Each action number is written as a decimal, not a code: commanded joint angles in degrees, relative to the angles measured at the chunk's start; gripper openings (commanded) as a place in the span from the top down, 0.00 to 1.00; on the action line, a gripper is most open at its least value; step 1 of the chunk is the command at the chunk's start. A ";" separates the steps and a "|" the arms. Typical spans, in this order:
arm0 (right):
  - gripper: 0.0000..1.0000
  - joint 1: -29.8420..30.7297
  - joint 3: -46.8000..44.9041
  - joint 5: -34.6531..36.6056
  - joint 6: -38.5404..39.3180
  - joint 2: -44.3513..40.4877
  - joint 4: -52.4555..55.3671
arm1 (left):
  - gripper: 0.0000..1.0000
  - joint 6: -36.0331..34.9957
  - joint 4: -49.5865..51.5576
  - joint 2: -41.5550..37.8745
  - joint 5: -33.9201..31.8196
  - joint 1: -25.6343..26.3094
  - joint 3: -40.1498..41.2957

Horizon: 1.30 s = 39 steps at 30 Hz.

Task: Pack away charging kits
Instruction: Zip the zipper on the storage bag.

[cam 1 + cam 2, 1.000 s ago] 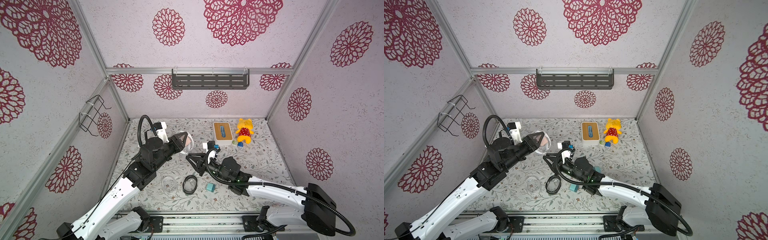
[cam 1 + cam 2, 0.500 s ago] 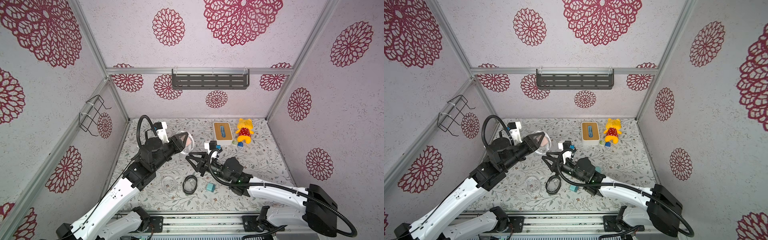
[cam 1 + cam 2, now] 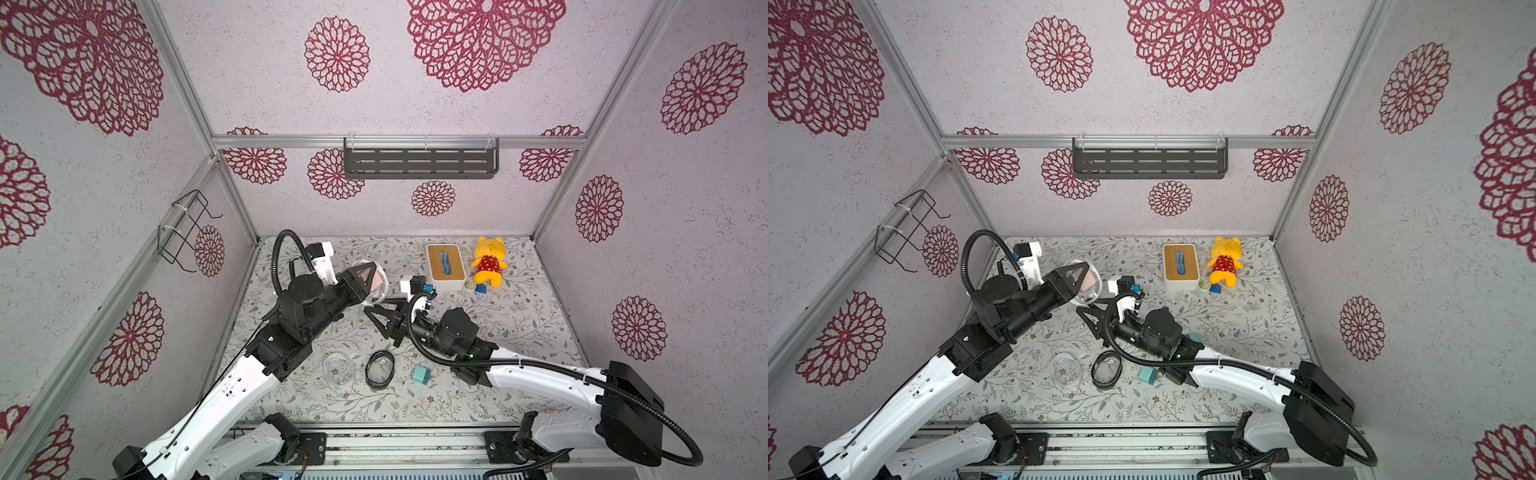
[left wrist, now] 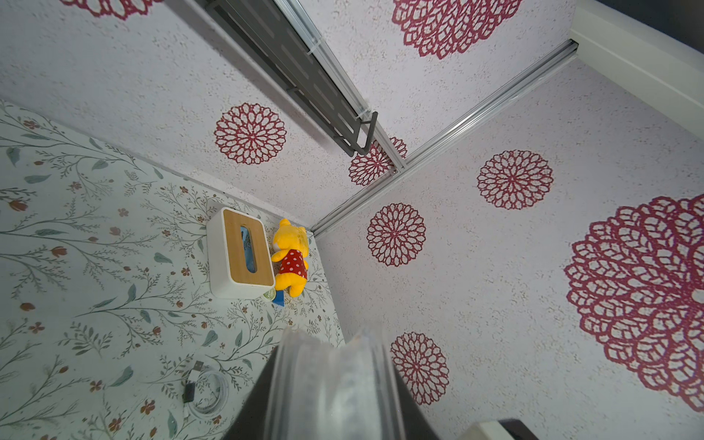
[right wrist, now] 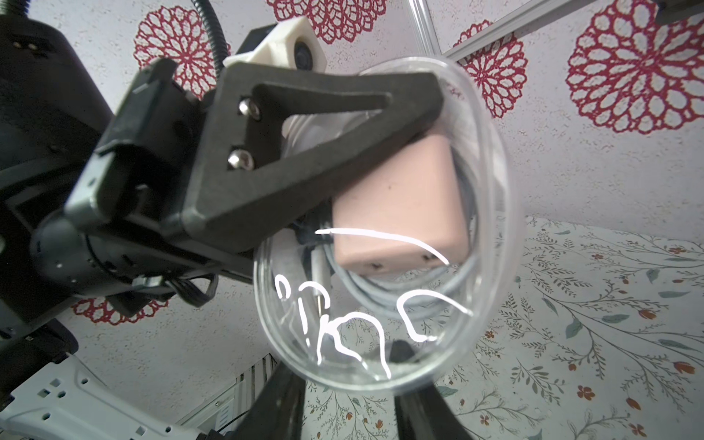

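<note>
My left gripper is shut on a clear oval case, raised above the table near its middle. The case holds a pink cube charger and a coiled pale cable. In the left wrist view the case shows edge-on between the fingers. My right gripper is open just below the case, its fingers standing on either side of the case's lower rim. A teal charger lies near the front. Another coiled cable lies on the table.
An empty clear case half and a dark-rimmed one lie near the front. At the back stand a white box with a wooden top, a yellow plush and a small blue block. A grey shelf hangs on the back wall.
The right gripper's jaws have spread wider and it has edged up toward the held case. The left arm and the case have stayed put.
</note>
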<state>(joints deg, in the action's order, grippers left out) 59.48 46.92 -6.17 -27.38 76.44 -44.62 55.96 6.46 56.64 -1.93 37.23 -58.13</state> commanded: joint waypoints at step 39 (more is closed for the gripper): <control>1.00 -0.07 3.08 3.52 4.04 0.82 11.11 | 1.00 -1.55 5.99 -9.83 -9.07 -2.08 2.95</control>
<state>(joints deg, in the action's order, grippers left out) 60.20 48.86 -6.24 -24.80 77.47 -37.54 54.63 12.86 49.08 -8.49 36.03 -54.98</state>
